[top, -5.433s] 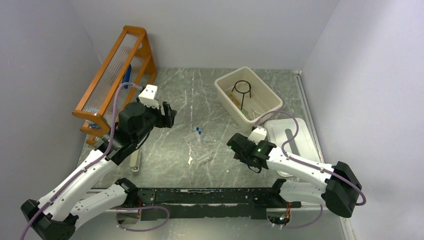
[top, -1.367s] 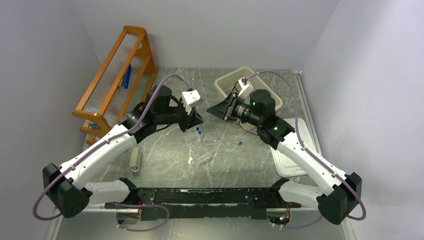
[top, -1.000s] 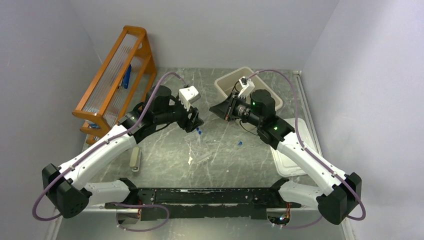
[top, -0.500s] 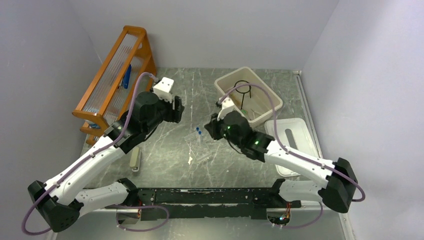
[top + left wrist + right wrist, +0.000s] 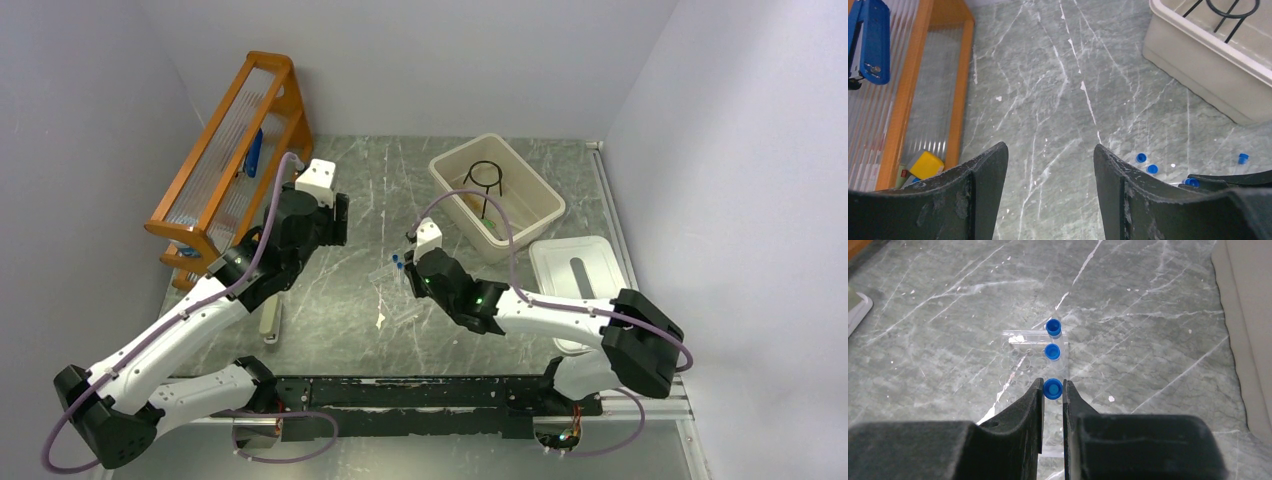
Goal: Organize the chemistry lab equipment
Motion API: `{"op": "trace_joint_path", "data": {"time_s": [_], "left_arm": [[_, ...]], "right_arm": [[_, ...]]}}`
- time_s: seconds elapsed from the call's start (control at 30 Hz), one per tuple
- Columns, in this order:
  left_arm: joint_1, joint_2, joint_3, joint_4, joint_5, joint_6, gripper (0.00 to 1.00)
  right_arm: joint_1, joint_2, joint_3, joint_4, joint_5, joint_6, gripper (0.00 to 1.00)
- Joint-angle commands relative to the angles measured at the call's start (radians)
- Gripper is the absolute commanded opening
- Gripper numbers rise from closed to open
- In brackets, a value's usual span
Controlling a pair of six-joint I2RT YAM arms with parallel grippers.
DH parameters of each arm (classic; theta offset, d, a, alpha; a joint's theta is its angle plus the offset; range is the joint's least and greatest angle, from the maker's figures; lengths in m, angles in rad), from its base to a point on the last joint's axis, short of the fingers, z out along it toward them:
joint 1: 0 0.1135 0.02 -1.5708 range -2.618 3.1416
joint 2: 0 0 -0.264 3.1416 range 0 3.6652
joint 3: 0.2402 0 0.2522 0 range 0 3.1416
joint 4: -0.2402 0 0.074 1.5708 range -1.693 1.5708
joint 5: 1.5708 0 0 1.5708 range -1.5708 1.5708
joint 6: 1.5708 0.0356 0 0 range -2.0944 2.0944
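I had the right gripper (image 5: 1052, 396) pinched on a blue-capped tube (image 5: 1053, 388) at the end of the clear rack (image 5: 1023, 357), mid-table, while the left gripper (image 5: 1048, 148) hung wide open above the table (image 5: 1048, 75).

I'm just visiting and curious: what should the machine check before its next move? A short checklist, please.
1. Right gripper shut on the blue-capped tube: ok.
2. That tube in line with the two capped tubes in the clear rack: ok.
3. Tube seated in a rack hole: cannot tell.
4. Left gripper open, holding nothing, away from the rack: ok.
5. All small pieces put away: not ok, a loose blue-capped piece lies on the table.
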Motion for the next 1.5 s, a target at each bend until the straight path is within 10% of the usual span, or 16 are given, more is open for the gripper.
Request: {"op": "trace_joint_path", "data": {"time_s": [0.0, 0.87, 1.23, 1.47], "left_arm": [[-0.004, -0.012, -0.009, -0.004, -0.037, 0.025, 0.68], [-0.003, -0.034, -0.028, 0.002, -0.043, 0.025, 0.68], [-0.004, -0.035, -0.031, 0.002, -0.045, 0.026, 0.69], [-0.004, -0.041, -0.031, 0.004, -0.047, 0.009, 0.69]], "right_arm": [[0.009, 0.021, -0.023, 0.132, 0.029, -0.037, 0.04], [0.008, 0.184, 0.039, 0.071, 0.044, 0.005, 0.11], [0.007, 0.170, 0.130, -0.092, 0.060, 0.088, 0.48], [0.001, -0.004, 0.121, -0.113, 0.059, 0.102, 0.54]]}}
